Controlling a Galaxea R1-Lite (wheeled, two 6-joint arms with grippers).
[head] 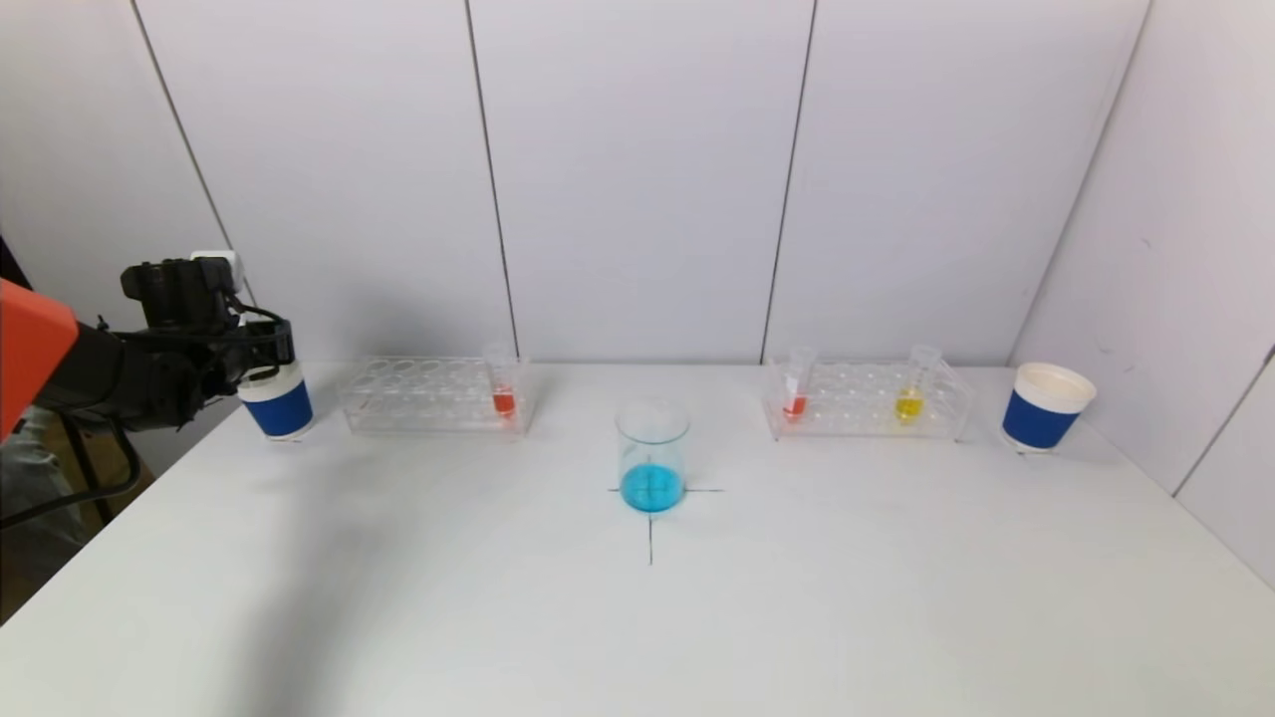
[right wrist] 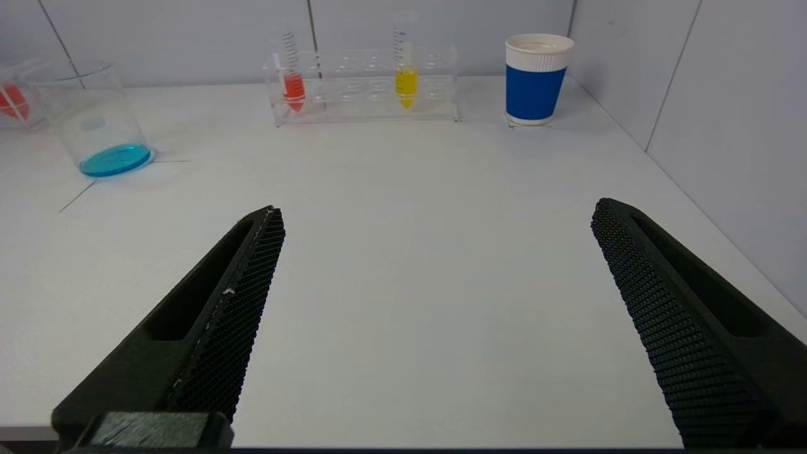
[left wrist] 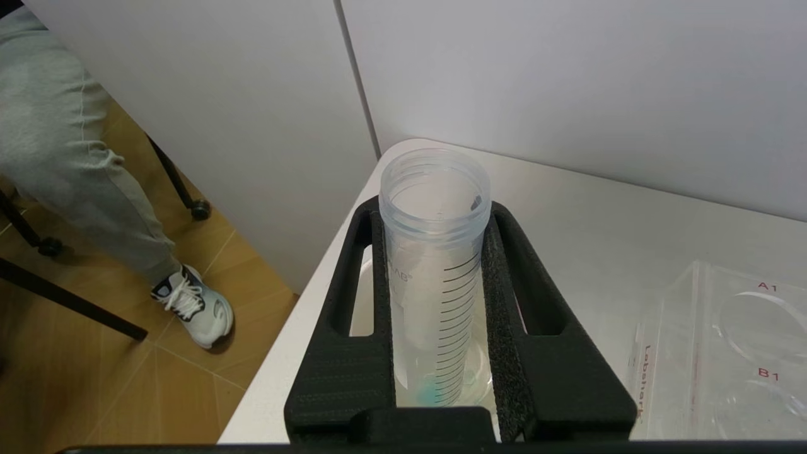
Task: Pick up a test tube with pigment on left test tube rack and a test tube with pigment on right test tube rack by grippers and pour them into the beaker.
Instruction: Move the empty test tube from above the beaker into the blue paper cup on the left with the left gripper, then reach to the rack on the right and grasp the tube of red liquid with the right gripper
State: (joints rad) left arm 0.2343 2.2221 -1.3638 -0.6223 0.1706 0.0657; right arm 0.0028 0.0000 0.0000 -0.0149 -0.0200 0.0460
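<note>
Tube clamped upright in left gripper
It hangs over the far-left cup; right gripper gapes, holding nothing.

The beaker sits mid-table, with the left rack and right rack behind it on either side. A cup stands left of the left rack, and another cup right of the right one.

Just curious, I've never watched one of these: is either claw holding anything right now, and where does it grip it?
The left gripper clamps a near-empty test tube by its sides, over the left paper cup. The right gripper holds nothing.
</note>
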